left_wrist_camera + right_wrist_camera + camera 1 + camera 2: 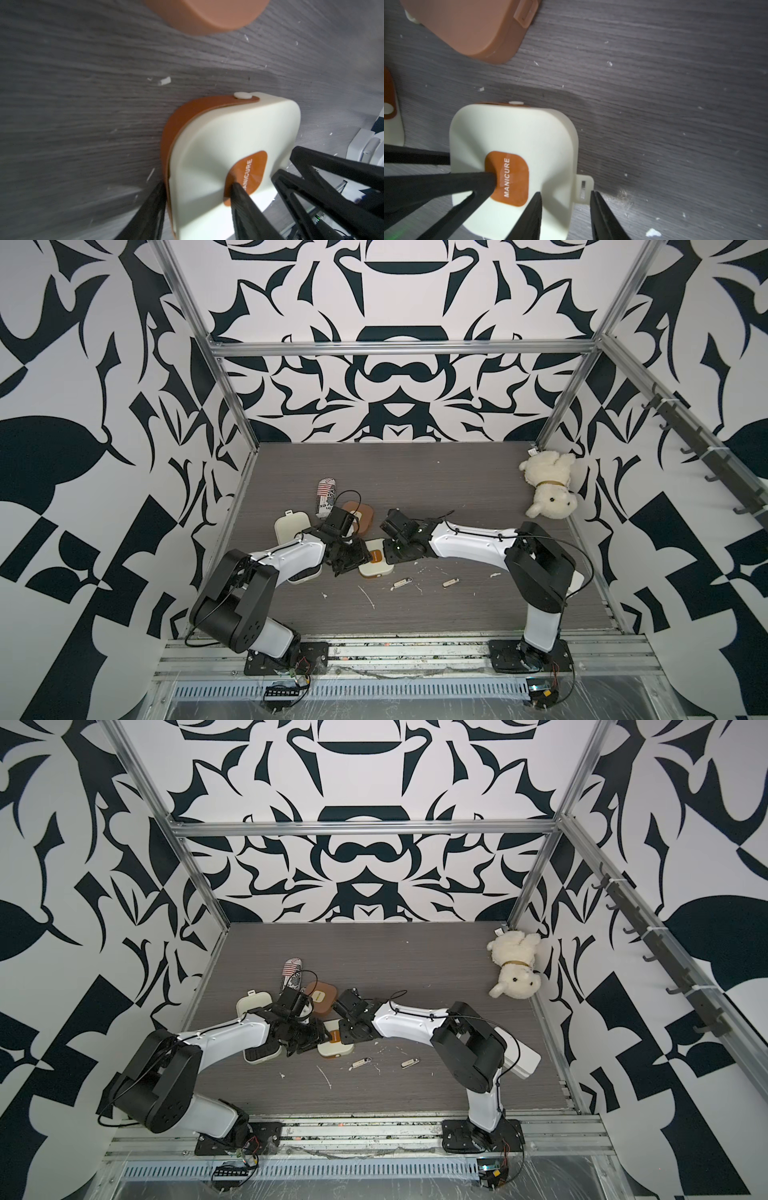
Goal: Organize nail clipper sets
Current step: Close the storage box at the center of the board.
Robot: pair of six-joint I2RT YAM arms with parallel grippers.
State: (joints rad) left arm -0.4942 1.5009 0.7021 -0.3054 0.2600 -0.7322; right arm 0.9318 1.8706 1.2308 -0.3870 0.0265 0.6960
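In both top views the closed cream case point(376, 568) lies mid-table under two arms bent inward, with a brown case point(359, 517) and a can point(326, 497) behind it and a clipper point(402, 583) in front — in the left wrist view the left gripper point(197, 185) is half open, its fingers at the case's side and label — in the right wrist view the right gripper point(565, 193) is parted astride the latch tab point(584, 187).

Bold black-and-white patterned walls point(395, 377) close in the cell on three sides, framed by silver aluminium bars point(399, 349). The worktop point(457, 481) is grey wood-grain, flecked with white scraps point(368, 596). A rail of dark hooks point(698, 439) slants along one side wall. Lighting is even.
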